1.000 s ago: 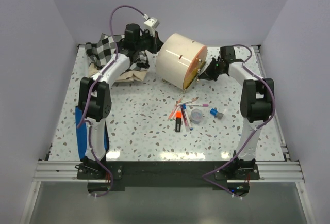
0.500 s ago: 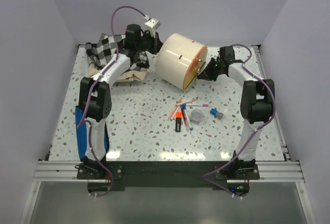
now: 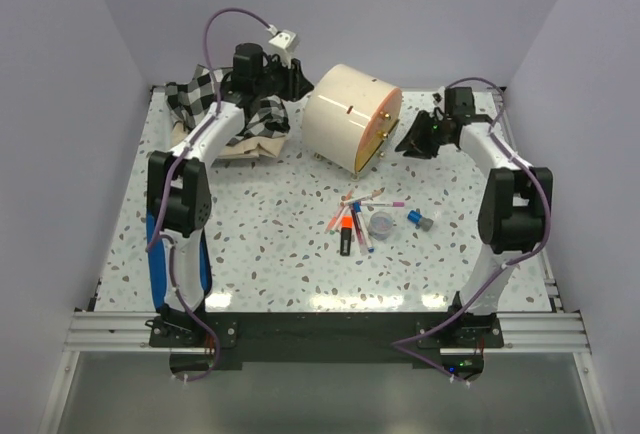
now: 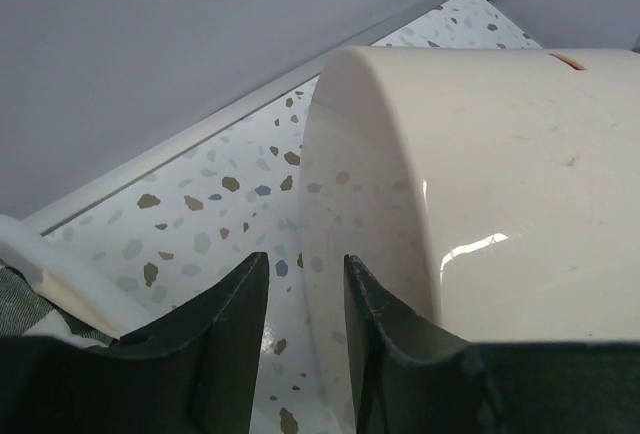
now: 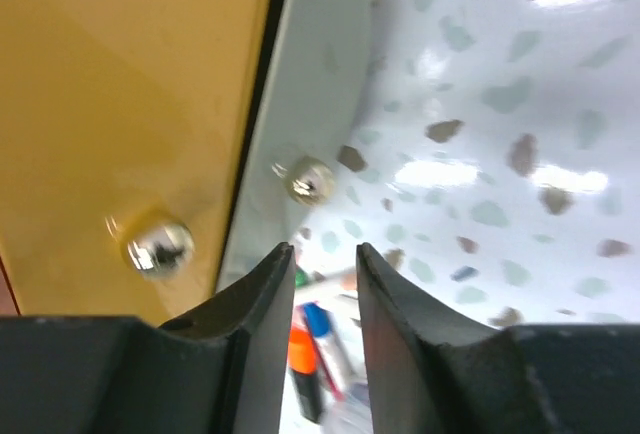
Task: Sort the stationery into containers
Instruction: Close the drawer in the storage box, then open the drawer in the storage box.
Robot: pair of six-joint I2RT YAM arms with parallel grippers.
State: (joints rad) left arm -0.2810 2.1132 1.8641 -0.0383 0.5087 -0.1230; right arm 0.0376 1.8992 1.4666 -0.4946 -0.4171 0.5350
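Cream cabinet [image 3: 345,114] sits just left of right claw [image 3: 407,141].

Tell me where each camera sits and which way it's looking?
Top external: high above and behind the arms, looking down on the table; both whole arms show, left gripper and right gripper either side of the cabinet.
Left wrist: on the left arm, facing the cabinet's cream side and the back wall; its fingers show.
Right wrist: on the right arm, facing the orange drawer front and gold knobs; its fingers show.
Shared: right wrist and top both see the pens.
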